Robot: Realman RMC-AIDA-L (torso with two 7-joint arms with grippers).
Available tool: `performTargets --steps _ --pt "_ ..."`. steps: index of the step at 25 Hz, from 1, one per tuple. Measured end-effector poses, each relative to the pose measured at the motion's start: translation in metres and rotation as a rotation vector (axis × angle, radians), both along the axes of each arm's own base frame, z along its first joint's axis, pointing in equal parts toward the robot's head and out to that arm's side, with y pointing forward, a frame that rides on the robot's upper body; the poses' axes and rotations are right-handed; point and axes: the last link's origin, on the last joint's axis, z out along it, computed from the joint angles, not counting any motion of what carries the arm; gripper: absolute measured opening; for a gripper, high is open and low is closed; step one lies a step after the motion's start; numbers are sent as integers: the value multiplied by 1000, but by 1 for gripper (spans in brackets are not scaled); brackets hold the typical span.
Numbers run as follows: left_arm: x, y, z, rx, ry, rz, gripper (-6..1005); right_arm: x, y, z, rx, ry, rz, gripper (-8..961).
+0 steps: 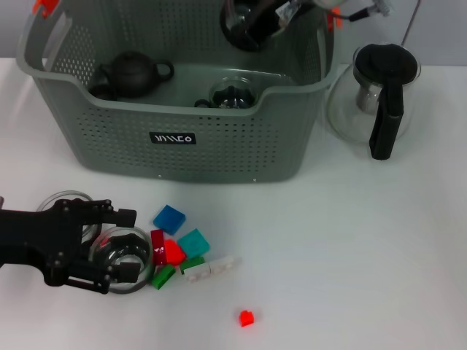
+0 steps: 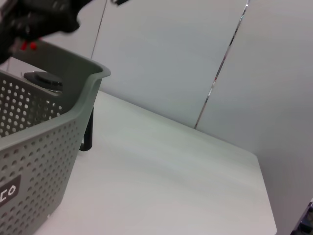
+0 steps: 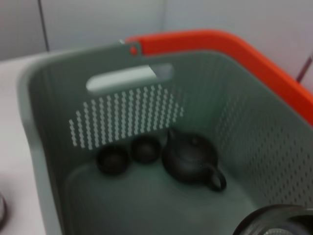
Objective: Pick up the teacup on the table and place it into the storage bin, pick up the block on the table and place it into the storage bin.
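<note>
A clear glass teacup (image 1: 122, 257) stands on the white table at the front left. My left gripper (image 1: 125, 244) hovers above it, open, with one finger on either side of the cup. A second glass teacup (image 1: 62, 204) sits just behind the gripper. Several coloured blocks (image 1: 179, 248) lie in a heap right of the cup, and one small red block (image 1: 247, 317) lies alone nearer the front. The storage bin (image 1: 175, 138) stands at the back. My right gripper (image 1: 281, 14) hovers over the bin's rear right with a dark round cup-like thing (image 1: 244, 25) at it.
Inside the bin (image 3: 122, 112) are a dark teapot (image 3: 190, 156), two small dark cups (image 3: 112, 160) and a glass vessel (image 1: 233, 95). A glass pitcher (image 1: 376, 95) with a black lid and handle stands right of the bin.
</note>
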Motion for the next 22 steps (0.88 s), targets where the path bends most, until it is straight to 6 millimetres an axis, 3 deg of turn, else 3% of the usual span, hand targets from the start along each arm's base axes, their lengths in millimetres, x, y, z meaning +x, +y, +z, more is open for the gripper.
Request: performTargets --steps 7,22 --pt "-2 -2 -1 4 1 2 948 17 -1 -20 14 -43 -26 63" --pt "-3 -3 -3 4 2 6 948 46 0 -26 38 -63 -74 68"
